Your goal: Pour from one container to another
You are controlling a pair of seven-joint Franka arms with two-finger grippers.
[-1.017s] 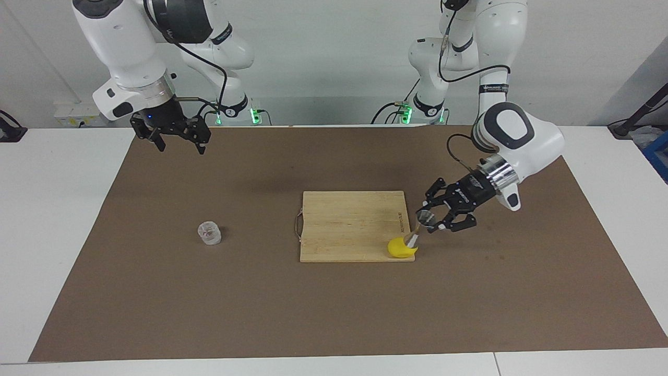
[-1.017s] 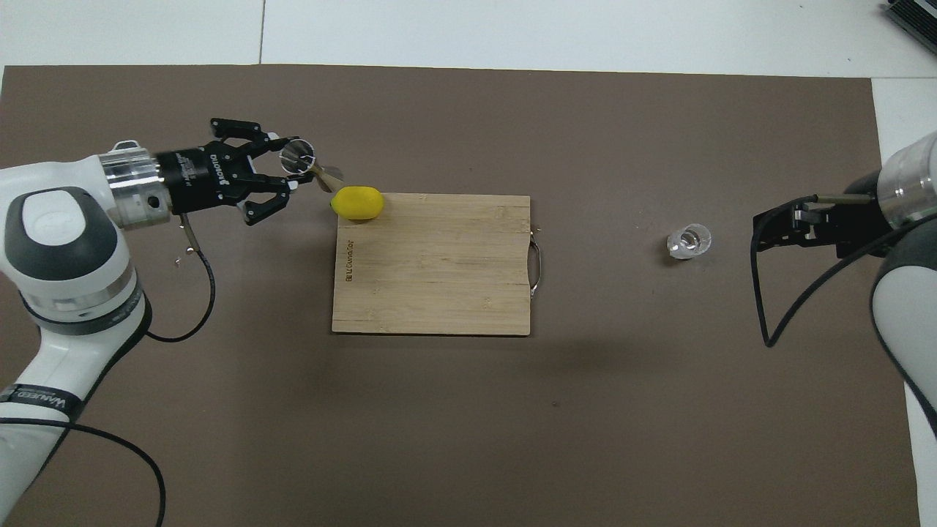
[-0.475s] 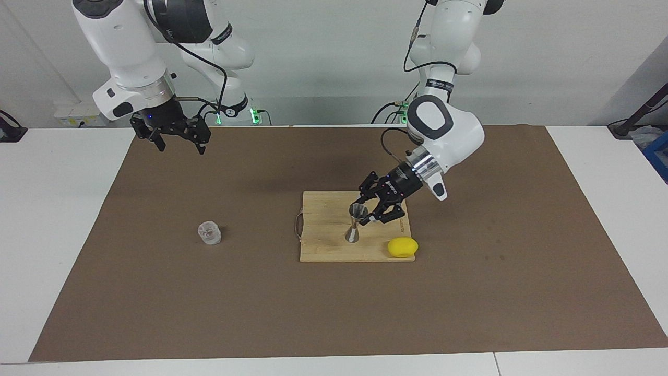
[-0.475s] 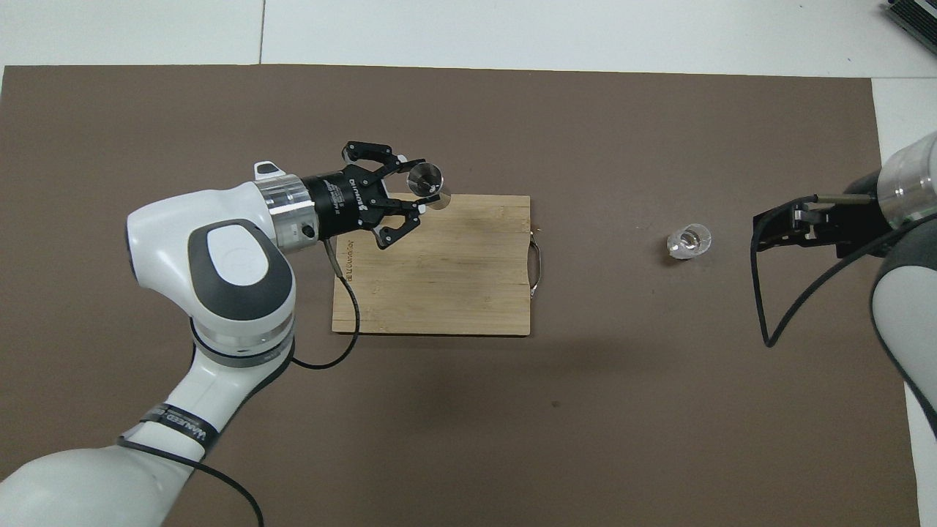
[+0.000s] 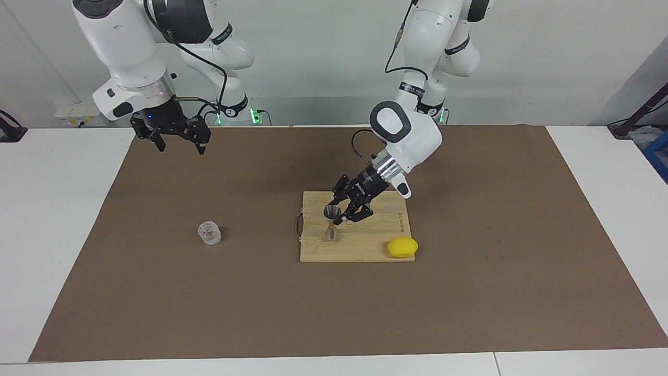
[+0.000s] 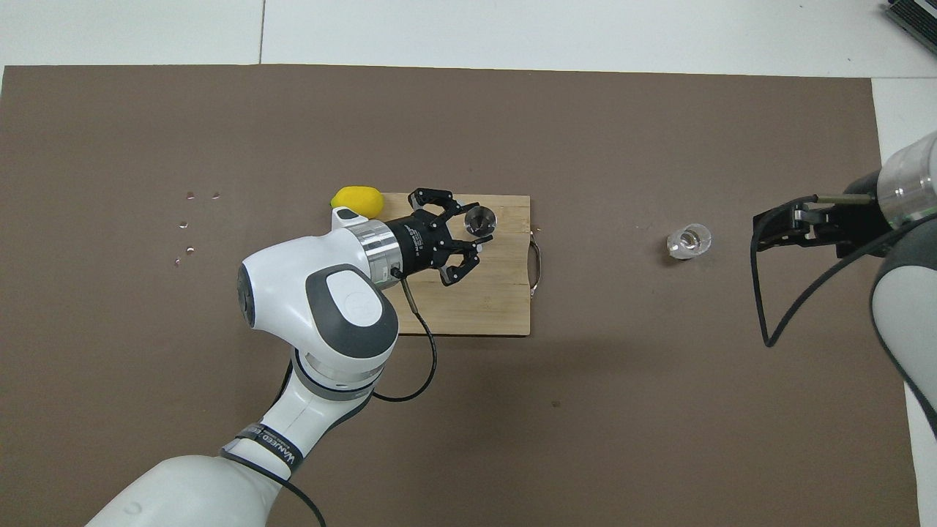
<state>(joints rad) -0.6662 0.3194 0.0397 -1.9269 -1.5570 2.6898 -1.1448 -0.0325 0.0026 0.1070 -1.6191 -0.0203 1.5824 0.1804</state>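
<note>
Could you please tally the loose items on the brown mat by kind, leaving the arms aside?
Metal jigger, upright on the board, held by the left gripper: 1
Clear cup, on the mat: 1
Lemon, on a corner of the board: 1
Wooden cutting board: 1
Total: 4

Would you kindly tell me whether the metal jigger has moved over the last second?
Yes. The left gripper has carried the jigger from beside the lemon along the cutting board toward its handle end.
</note>
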